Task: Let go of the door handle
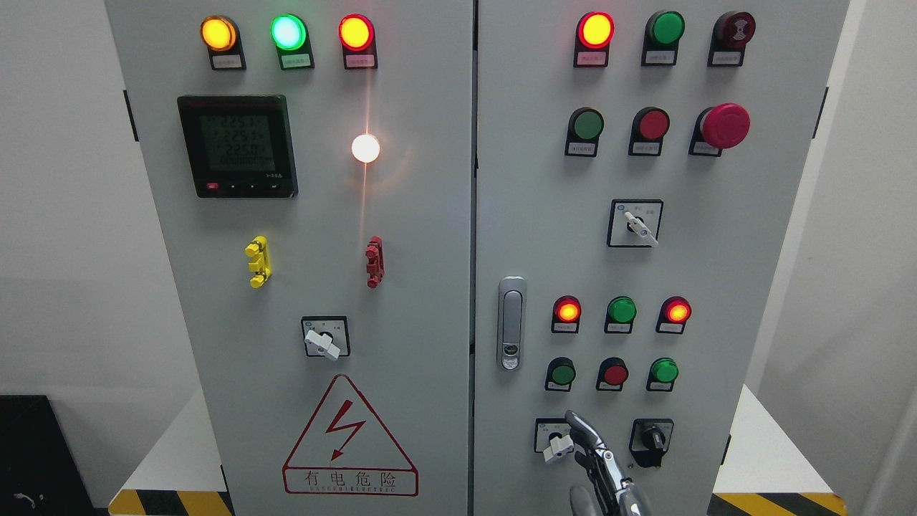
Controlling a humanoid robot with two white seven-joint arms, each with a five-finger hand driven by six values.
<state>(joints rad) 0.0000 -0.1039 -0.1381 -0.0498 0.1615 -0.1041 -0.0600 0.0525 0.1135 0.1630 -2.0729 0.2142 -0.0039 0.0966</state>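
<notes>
Here, grey cabinet (430, 287) on white plinth (172, 459), white walls (64, 215) behind.

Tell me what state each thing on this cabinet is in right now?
door handle: flush, untouched
right hand: below it, holding nothing, fingers relaxed
emergency stop: untouched
top-left lamps: all lit
meter: on, digits blurred
white lamp: lit
doors: closed
</notes>
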